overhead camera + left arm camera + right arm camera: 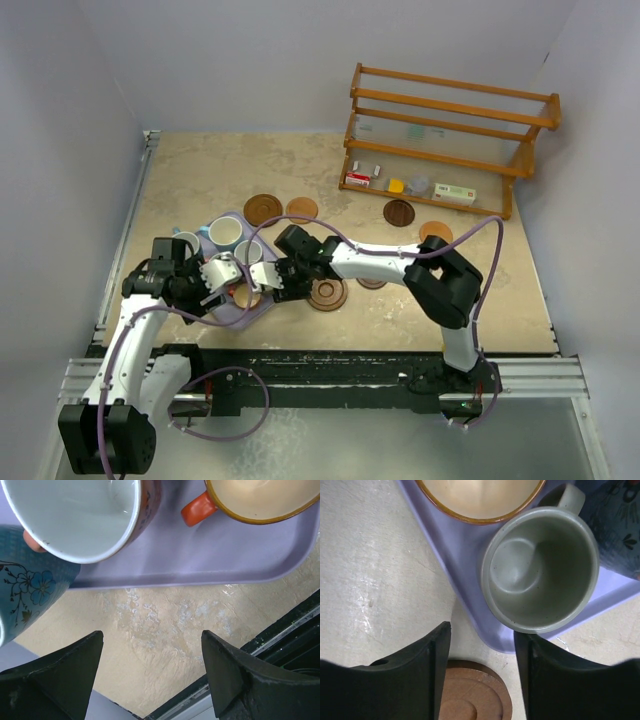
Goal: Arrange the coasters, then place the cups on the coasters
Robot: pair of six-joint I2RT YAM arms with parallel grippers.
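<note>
Several cups stand crowded on a lavender tray (200, 555). My left gripper (152, 640) hangs open over bare table just off the tray's edge, near a white-lined cup (75, 515), an orange cup (260, 500) and a blue floral cup (30, 590). My right gripper (481, 632) is open above the tray's corner, nothing between its fingers. A grey-green cup (540, 575) sits just ahead of it, a grooved wooden coaster (475, 695) below it. From above, both grippers, left (215, 275) and right (278, 278), meet at the tray. Coasters (264, 209) (301, 210) (399, 213) (435, 233) (327, 293) lie scattered.
A wooden rack (450, 140) with small items stands at the back right. The black rail (280, 640) of the table's near edge runs close behind my left gripper. Grey walls close in the table on the left, back and right.
</note>
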